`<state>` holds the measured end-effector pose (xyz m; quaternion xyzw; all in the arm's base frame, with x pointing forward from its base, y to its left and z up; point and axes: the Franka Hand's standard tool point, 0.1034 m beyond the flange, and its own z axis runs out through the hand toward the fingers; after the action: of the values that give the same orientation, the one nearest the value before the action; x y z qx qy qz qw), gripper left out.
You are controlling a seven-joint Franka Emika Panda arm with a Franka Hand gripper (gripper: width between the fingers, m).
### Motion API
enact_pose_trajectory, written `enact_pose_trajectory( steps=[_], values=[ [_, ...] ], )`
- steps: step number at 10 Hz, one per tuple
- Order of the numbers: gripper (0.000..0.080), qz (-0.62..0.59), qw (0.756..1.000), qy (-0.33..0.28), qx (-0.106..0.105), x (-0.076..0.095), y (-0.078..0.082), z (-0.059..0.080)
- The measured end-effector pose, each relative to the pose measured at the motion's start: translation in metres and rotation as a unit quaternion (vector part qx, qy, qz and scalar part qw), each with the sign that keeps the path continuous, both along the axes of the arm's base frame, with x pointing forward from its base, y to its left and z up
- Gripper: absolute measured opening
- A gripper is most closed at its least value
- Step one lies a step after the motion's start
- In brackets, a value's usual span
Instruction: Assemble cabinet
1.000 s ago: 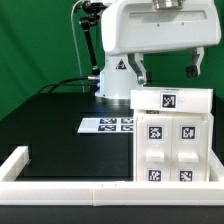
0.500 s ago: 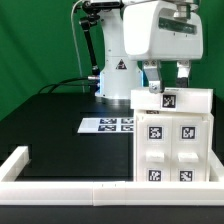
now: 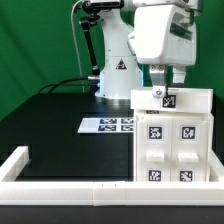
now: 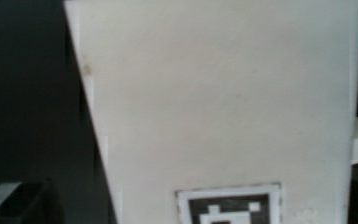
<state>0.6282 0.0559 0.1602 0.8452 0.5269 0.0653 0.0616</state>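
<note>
The white cabinet [image 3: 172,140] stands at the exterior view's right, near the front, with several black-and-white tags on its front. A wider white top part [image 3: 195,100] with one tag lies across it. My gripper [image 3: 169,86] hangs just above that top part, fingers apart with one nearer the front and one nearer the back, holding nothing. In the wrist view a white cabinet face [image 4: 211,100] fills the picture, with a tag [image 4: 233,205] at its edge. My fingertips do not show clearly there.
The marker board [image 3: 108,125] lies flat on the black table behind the middle. A low white border frame [image 3: 60,188] runs along the front and the exterior view's left. The robot's base [image 3: 115,75] stands at the back before a green backdrop.
My gripper has come down slightly, staying just above the cabinet's top part. The cabinet has not moved.
</note>
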Motion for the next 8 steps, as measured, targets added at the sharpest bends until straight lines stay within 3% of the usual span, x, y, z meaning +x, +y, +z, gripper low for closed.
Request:
enact_pose_trajectory(
  steps=[2, 5, 8],
  values=[
    [0.0554, -0.001, 1.000, 0.000, 0.000, 0.0000, -0.0010, -0.0002],
    [0.0557, -0.024, 1.000, -0.001, 0.004, 0.0000, -0.0014, -0.0003],
    [0.0557, -0.141, 0.989, -0.019, 0.031, -0.0032, -0.0026, 0.0001]
  ],
)
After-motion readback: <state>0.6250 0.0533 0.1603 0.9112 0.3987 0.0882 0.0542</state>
